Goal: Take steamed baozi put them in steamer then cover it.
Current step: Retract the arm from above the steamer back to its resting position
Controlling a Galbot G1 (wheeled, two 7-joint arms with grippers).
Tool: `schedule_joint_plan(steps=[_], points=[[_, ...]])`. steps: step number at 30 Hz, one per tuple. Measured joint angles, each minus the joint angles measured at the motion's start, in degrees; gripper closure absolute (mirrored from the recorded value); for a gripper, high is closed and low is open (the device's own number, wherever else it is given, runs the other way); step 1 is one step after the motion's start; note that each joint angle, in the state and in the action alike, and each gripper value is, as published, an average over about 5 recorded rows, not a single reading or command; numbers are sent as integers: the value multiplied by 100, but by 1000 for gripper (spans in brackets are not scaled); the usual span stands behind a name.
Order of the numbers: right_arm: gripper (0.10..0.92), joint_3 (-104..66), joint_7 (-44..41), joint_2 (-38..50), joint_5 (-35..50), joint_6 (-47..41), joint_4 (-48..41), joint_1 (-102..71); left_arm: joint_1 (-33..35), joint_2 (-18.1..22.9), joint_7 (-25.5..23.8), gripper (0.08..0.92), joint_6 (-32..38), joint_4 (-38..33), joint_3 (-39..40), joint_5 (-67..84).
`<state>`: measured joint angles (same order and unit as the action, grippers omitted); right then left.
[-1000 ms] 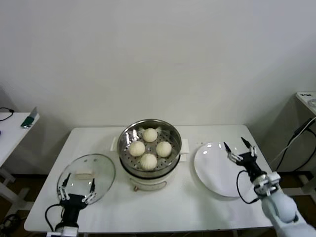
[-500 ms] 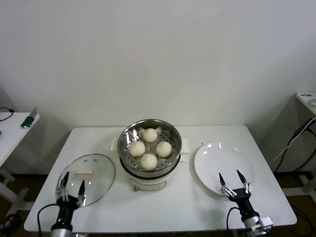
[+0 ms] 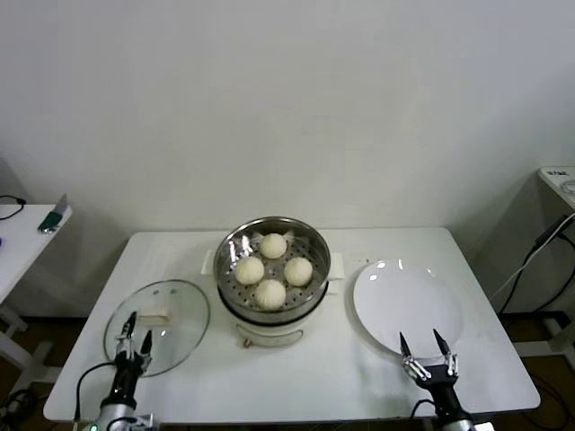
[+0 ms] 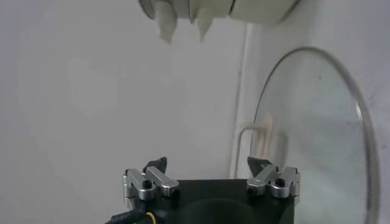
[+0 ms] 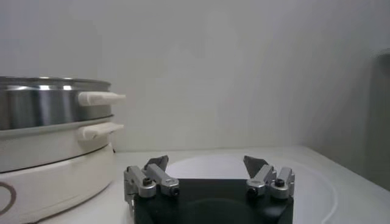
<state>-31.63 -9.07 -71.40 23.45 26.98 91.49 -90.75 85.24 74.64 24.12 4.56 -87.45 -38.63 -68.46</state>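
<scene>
Several cream-white baozi (image 3: pixel 269 293) sit in the shiny steamer (image 3: pixel 228 247) on its white cooker base at the table's middle. The steamer also shows in the right wrist view (image 5: pixel 42 109). The glass cover (image 3: pixel 184 310) with its cream handle (image 3: pixel 154 316) lies flat on the table left of the steamer, and shows in the left wrist view (image 4: pixel 317 128). My left gripper (image 3: pixel 135 330) is open and empty at the cover's near edge. My right gripper (image 3: pixel 422 344) is open and empty at the near edge of the white plate.
An empty flat white plate (image 3: pixel 404 301) lies right of the steamer; it also shows in the right wrist view (image 5: pixel 304 176). A side table (image 3: pixel 18 233) stands at the far left. The table's front edge is just behind both grippers.
The right arm has drawn back toward the table's front edge, and both arms have lowered. The right gripper left the plate's far right side. The baozi, steamer and cover have not moved.
</scene>
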Motion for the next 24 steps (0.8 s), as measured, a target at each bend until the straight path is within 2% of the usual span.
schedule_joint_plan(steps=[15, 18, 24], points=[[203, -117, 37, -122, -12, 184, 76, -224, -850, -20, -62, 186, -393, 754, 130, -324], [203, -133, 37, -127, -13, 193, 84, -222, -942, -14, -85, 242, -420, 857, 152, -343], [203, -155, 39, -126, -22, 199, 86, -199, -1038, 37, -127, 415, -450, 974, 167, -380]])
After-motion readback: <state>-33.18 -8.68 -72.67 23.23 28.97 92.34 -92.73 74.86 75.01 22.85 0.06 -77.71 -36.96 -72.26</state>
